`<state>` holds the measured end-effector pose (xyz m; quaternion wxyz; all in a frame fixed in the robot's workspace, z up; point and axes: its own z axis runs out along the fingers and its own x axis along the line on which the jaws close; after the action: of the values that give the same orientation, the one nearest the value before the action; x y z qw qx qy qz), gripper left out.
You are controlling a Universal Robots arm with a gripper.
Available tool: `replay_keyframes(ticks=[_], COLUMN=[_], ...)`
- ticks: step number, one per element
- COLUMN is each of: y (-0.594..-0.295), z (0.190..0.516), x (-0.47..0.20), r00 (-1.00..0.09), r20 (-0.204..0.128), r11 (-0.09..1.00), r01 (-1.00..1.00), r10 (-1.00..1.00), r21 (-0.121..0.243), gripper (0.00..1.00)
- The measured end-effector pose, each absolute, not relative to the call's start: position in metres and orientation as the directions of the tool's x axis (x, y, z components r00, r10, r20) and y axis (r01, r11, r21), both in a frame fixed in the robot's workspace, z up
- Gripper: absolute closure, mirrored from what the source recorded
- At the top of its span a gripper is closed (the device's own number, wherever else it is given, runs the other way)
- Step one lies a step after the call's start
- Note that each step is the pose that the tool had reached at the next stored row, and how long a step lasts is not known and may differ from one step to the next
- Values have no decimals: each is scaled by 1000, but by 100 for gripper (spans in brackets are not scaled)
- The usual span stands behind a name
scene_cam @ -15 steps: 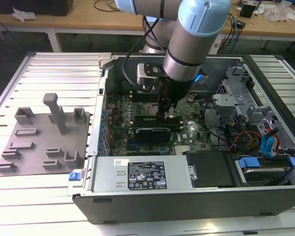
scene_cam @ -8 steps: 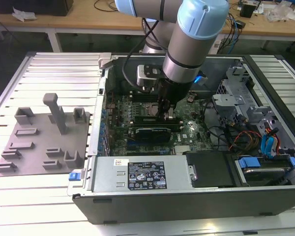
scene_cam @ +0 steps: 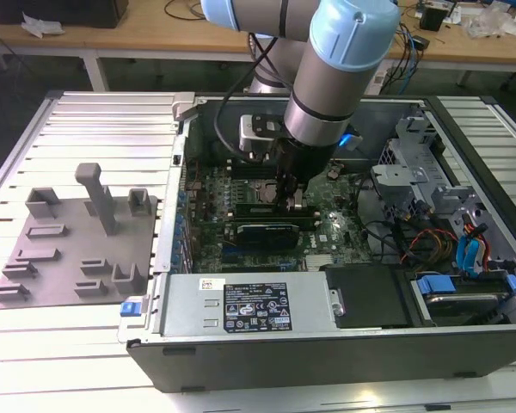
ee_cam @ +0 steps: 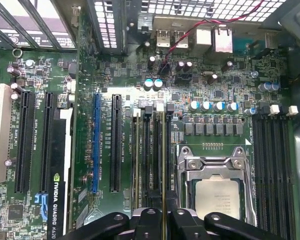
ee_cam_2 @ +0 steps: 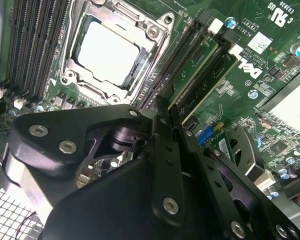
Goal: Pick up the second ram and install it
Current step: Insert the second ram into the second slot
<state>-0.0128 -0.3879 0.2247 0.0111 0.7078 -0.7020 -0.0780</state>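
My gripper (scene_cam: 291, 205) reaches down into the open computer case (scene_cam: 241, 361), onto the memory slots beside the processor socket (ee_cam: 215, 192). In the first wrist view the black fingers (ee_cam: 187, 222) are shut on the second ram (ee_cam: 163, 165), seen edge-on as a thin strip. It stands upright along a long black slot (ee_cam: 168, 150) next to the socket. In the second wrist view the gripper (ee_cam_2: 162, 107) hovers over the same slots, and a green stick (ee_cam_2: 199, 75) stands in a slot right by the fingertips. I cannot tell how deep the held stick sits.
A black graphics card (scene_cam: 262, 231) lies just in front of the gripper. The power supply (scene_cam: 249, 310) and cable bundles (scene_cam: 439, 241) crowd the case's front and the exterior view's right. A grey fixture plate (scene_cam: 77, 245) with upright holders sits outside the case at the exterior view's left.
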Motion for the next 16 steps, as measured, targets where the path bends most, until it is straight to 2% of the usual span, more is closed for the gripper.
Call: replay_keyframes(ticks=[16], y=[-388], z=[217], x=[-13], r00=[5], r20=[-94], r11=[-17], r01=[-992], r10=[-996], r21=[125], gripper=[89])
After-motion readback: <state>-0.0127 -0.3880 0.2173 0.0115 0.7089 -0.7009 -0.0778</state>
